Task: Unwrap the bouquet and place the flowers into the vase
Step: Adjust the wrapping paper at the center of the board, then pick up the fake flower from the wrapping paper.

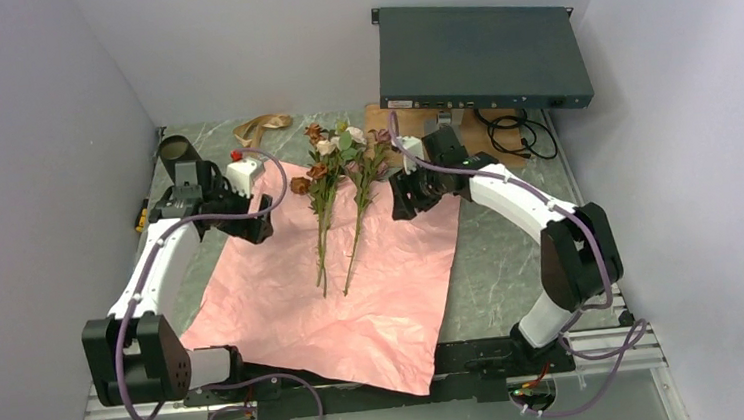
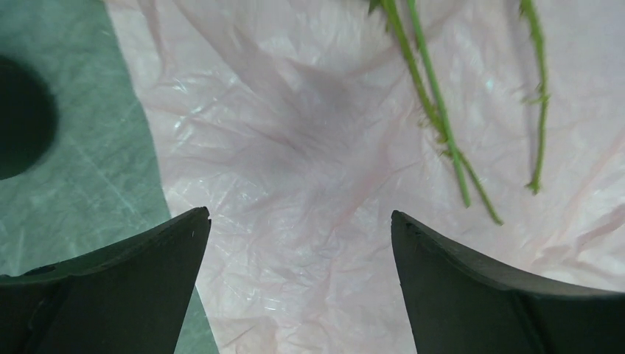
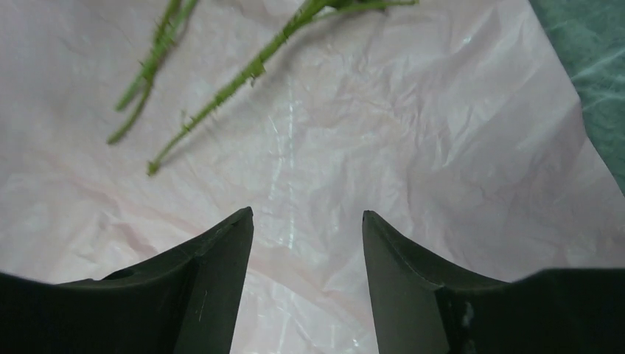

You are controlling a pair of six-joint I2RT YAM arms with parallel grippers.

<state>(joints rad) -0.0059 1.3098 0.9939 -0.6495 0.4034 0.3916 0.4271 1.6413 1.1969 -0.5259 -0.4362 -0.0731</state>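
Top external view shows the flowers (image 1: 341,187) lying loose as one pair of stems and one single stem on the opened sheet of pink paper (image 1: 336,313). Their heads point toward the far side of the table (image 1: 499,280) and their cut ends toward the near edge. The tan ribbon (image 1: 261,128) lies apart near the back wall, so the unwrapping looks done. The vase (image 1: 180,148) sits at the far left, just behind the left arm's wrist and well apart from the flowers.

The left gripper (image 1: 257,222) hovers over the paper's left part with its fingers spread wide and nothing between them. The right gripper (image 1: 403,195) hangs beside the flower heads. Its fingers are parted more narrowly and are also empty.

Both wrist views show bare green stems (image 2: 435,110) resting on crinkled paper, clear of the fingertips.

The flowers are likely very light, and their heads and leaves would crush easily. The stems look thin and fairly stiff, with small thorns that may help against slipping. The bare lower to middle stem seems the best place to pinch, below the leaves. The fingers should close across both stems of the pair at once. The thin paper may lift with them if the fingertips scrape it. The vase is narrow, so the cut ends should go in first and near upright.
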